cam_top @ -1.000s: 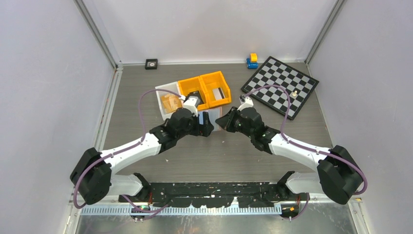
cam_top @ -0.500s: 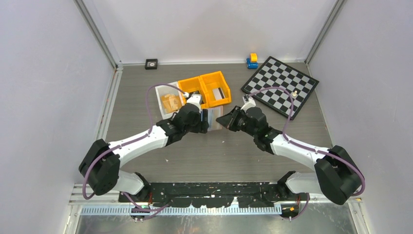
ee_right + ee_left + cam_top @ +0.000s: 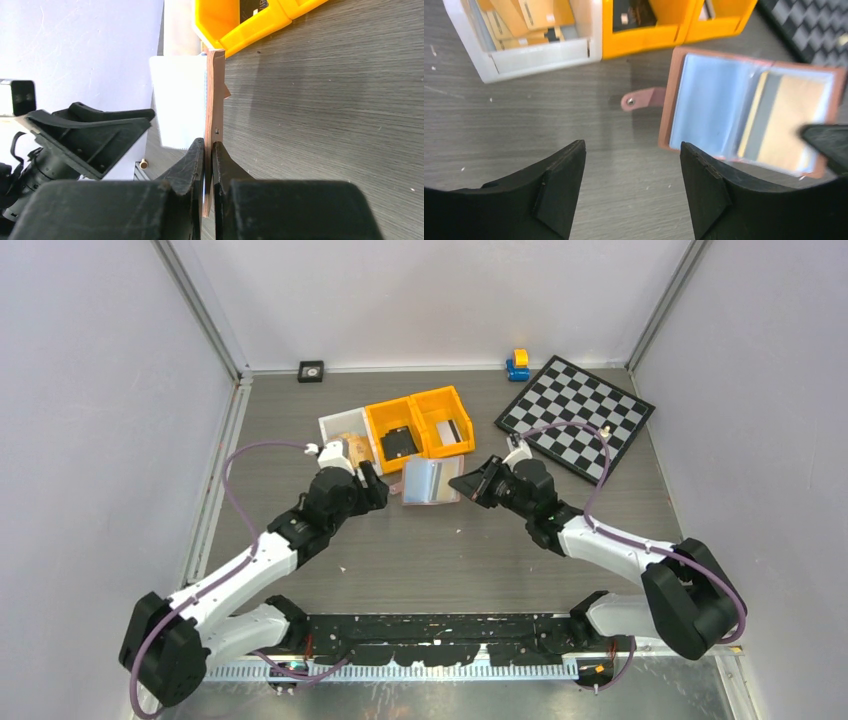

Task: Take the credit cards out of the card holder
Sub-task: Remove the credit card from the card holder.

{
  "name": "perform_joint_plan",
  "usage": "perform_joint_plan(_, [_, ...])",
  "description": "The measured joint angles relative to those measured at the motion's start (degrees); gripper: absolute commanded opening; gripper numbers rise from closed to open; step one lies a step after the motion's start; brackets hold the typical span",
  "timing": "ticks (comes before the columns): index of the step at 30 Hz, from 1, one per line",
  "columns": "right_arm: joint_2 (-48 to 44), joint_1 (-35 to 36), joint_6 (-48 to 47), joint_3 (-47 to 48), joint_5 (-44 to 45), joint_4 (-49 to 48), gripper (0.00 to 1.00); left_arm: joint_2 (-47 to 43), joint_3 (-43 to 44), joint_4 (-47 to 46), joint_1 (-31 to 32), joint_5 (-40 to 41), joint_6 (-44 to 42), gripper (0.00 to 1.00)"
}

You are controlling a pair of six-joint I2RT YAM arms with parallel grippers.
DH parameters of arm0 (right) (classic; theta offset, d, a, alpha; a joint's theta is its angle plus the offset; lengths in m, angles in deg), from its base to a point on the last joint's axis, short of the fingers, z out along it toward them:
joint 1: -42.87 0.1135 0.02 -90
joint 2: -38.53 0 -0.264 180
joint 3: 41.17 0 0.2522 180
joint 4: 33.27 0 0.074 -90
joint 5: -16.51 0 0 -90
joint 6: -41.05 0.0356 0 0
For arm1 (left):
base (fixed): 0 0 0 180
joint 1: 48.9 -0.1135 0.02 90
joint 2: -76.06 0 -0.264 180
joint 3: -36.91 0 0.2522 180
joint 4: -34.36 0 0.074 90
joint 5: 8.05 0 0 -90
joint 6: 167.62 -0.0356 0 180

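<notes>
My right jaws are shut on the right edge of the card holder, which is spread open just in front of the orange bins, low over the table. My left jaws hang open and empty near its snap tab. The credit card looks thin, stiff and slick in its glossy pocket. I'd pinch its bare edge and slide it out flat.

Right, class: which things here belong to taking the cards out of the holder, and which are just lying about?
Job: card holder, card in its pocket, right gripper pinching its edge, open left gripper.
Lying about: orange bins, white bin, chessboard, toy, small black square.
</notes>
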Motion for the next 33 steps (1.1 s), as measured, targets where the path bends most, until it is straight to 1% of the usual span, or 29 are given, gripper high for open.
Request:
perform_joint_plan(2, [-0.5,-0.13,0.0,-0.17,0.28,0.44,0.01,-3.39,-2.14,-4.02,-0.96,-0.96,0.55,0.84])
perform_joint_plan(4, [-0.59,-0.28,-0.02,-0.17,0.28,0.26,0.01,-4.39,-4.15,-8.98,-1.55,-3.89,0.57,0.95])
perform_joint_plan(6, [-0.59,-0.39,-0.07,-0.17,0.11,0.2,0.0,-4.26,-6.21,-14.05,-1.62,-8.87,0.17,0.99])
perform_joint_plan(8, [-0.59,-0.39,-0.2,-0.17,-0.28,0.07,0.01,-3.54,-7.13,-17.07,-1.53,-13.46,-0.11,1.0])
perform_joint_plan(13, [-0.59,-0.39,-0.22,-0.59,-2.08,-2.21,0.01,-1.25,-7.13,-21.03,-1.42,-18.97,-0.28,0.99])
perform_joint_plan(15, [-0.59,-0.39,-0.2,-1.11,-2.62,-3.54,0.0,0.02,-6.8,-21.42,-1.05,-20.13,-0.46,0.96])
perform_joint_plan(18, [-0.59,-0.52,-0.15,-1.7,-3.26,-4.66,0.0,1.4,-5.6,-20.46,-0.04,-19.39,-1.33,1.0])
perform_joint_plan(22, [-1.09,-1.16,0.24,-3.15,-4.17,-6.95,0.01,3.45,-3.04,-17.53,0.31,-15.76,-0.59,1.0])
perform_joint_plan(24, [-2.05,-1.73,0.7,-4.33,-4.46,-7.8,0.0,5.35,-2.38,-17.53,-1.46,-16.76,0.63,1.0])
perform_joint_plan(29, [-3.08,-3.48,2.34,-5.44,-5.46,-9.99,0.01,9.49,-3.1,-19.61,-6.78,-23.47,5.68,1.0])
perform_joint_plan(33, [-3.06,-4.44,3.8,-5.77,-6.62,-12.66,0.0,8.98,-6.34,-26.71,-8.22,-29.18,8.96,1.0])
